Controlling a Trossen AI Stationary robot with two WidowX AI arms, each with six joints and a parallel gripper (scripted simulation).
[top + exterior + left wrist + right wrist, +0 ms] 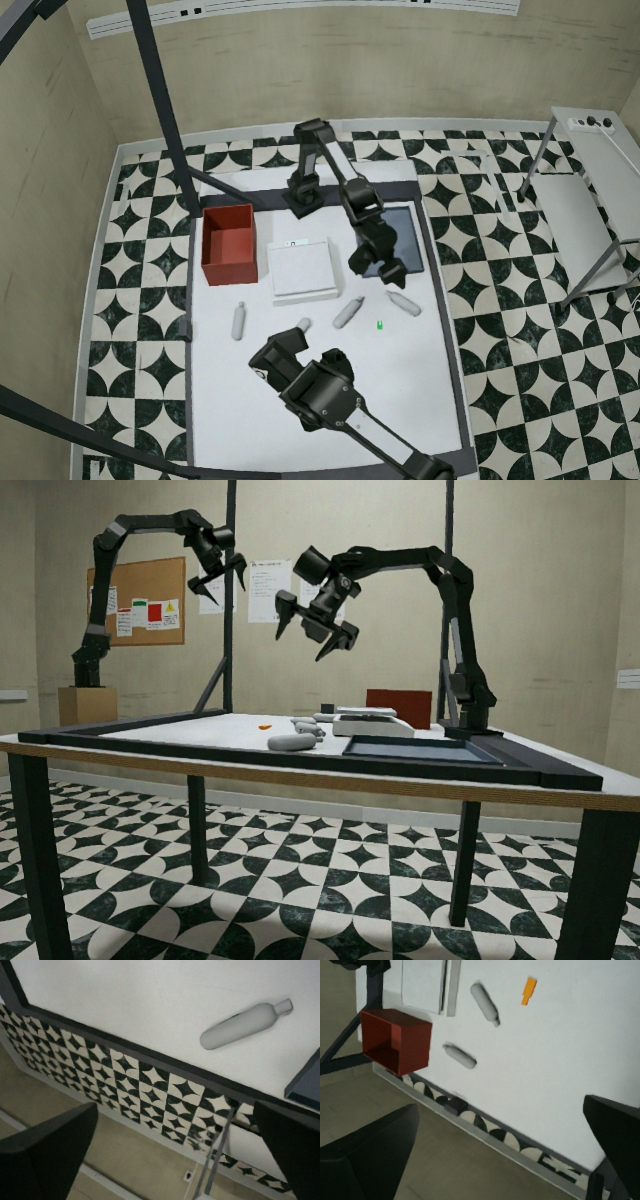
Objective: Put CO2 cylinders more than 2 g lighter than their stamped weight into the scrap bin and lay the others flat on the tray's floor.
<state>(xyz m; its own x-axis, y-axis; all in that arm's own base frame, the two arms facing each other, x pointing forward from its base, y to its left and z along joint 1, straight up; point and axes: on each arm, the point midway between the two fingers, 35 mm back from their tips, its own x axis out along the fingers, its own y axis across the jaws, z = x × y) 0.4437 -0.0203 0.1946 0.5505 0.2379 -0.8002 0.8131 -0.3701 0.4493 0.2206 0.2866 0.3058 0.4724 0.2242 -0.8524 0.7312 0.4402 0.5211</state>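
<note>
Left gripper (pixel 379 276) (pixel 297 648) (pixel 175 1105) and right gripper (pixel 316 352) (pixel 231 596) (pixel 501 1107): raised, jaws wide, nothing held, presumably ready for pickup. Four cylinders (pixel 348 312) (pixel 292 741) (pixel 240 1026) (pixel 484 1001): lying on table, outside tray (pixel 405 232) (pixel 413 749) (pixel 310 1080). Scale (pixel 301 267) (pixel 369 726) (pixel 422 985): unloaded, likely central for weighing before sorting.

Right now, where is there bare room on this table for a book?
Largest patch: past the green piece, away from the tray, up to the dark edging. A narrow strip separates red bin and scale. Crowded: the cylinders before the scale, and the tray, beneath the left claw.
</note>
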